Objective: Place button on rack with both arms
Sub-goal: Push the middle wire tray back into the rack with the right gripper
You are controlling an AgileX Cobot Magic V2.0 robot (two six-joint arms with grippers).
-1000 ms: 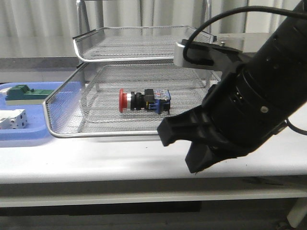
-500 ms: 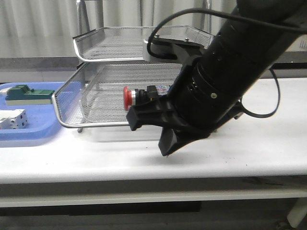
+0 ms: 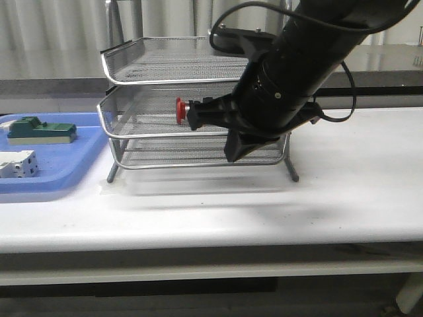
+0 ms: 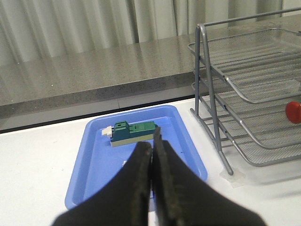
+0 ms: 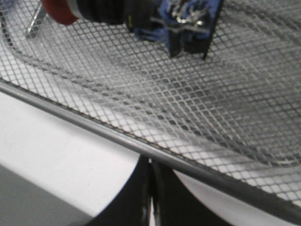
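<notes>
The button point(image 3: 182, 109) lies in the rack's point(image 3: 132, 86) middle tray at frame centre, long axis sideways; the right gripper point(image 5: 149, 188), fingers together, presses that tray's front rim; left gripper point(image 4: 153, 155), also pinched together, is held up short of the blue tray point(image 4: 94, 169).

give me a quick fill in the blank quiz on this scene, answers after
1. The button lies in the rack's ____ tray.
2. The green component sits in a ____ plastic tray.
3. The left gripper's fingers are ____.
4. The button's head is ____.

Answers: middle; blue; shut; red
</notes>
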